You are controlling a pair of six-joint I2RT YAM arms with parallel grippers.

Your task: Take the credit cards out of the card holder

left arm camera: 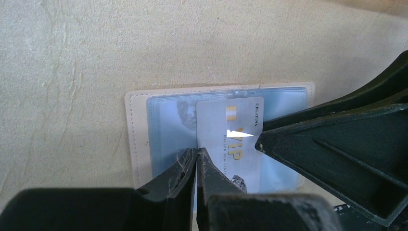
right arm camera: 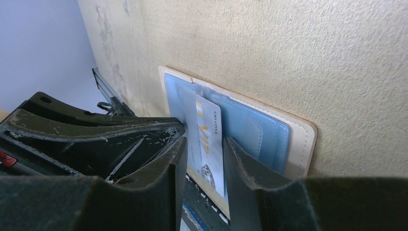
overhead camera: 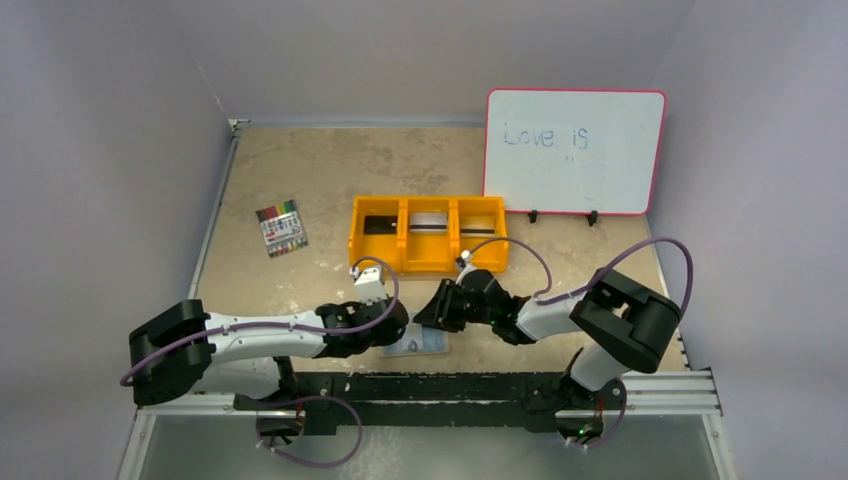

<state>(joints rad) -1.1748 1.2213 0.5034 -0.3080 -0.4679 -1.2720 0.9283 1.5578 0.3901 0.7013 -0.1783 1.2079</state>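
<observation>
The card holder (overhead camera: 418, 346) lies open and flat near the table's front edge, with light blue panels (left arm camera: 168, 125) and a cream border (right arm camera: 303, 139). A pale card (left arm camera: 240, 120) marked VIP lies on it, within its edges. My left gripper (left arm camera: 197, 153) is shut, its tips down on the holder at the card's left edge; it is above the holder's left side in the top view (overhead camera: 395, 330). My right gripper (right arm camera: 204, 144) is open with the card between its fingers; it is above the holder's right side in the top view (overhead camera: 432, 315).
An orange three-compartment tray (overhead camera: 404, 235) stands behind the grippers, with flat cards in its compartments. A pack of coloured markers (overhead camera: 281, 228) lies at the left. A whiteboard (overhead camera: 575, 150) stands at the back right. A black rail (overhead camera: 450, 385) runs just in front of the holder.
</observation>
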